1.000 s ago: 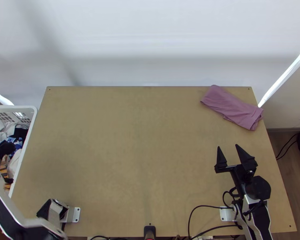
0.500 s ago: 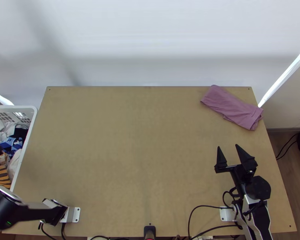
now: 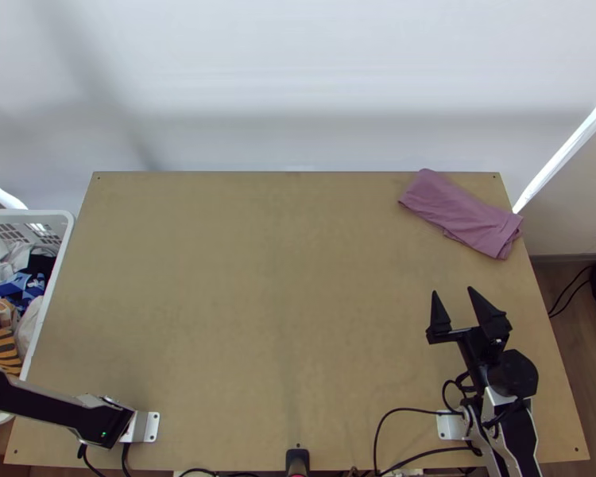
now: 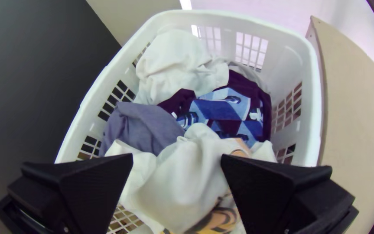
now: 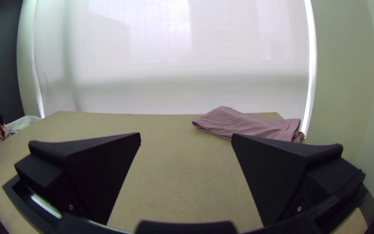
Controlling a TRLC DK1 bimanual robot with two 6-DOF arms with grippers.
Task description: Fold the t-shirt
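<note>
Left claw [image 4: 177, 155] and right claw [image 5: 186, 134] are spread wide, folded mauve cloth [image 3: 465, 215] is laid at bench's [image 3: 258, 318] far right corner, bunched white t-shirt [image 4: 182, 182] in basket [image 4: 316, 108] probably light, limp, best pinched at raised ridge.

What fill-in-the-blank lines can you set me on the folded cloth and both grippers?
The folded pink cloth lies near the table's far ____ corner. The left gripper is open over a white plastic laundry ____. The right gripper's open fingers hold ____.

Missing words: right; basket; nothing.
</note>
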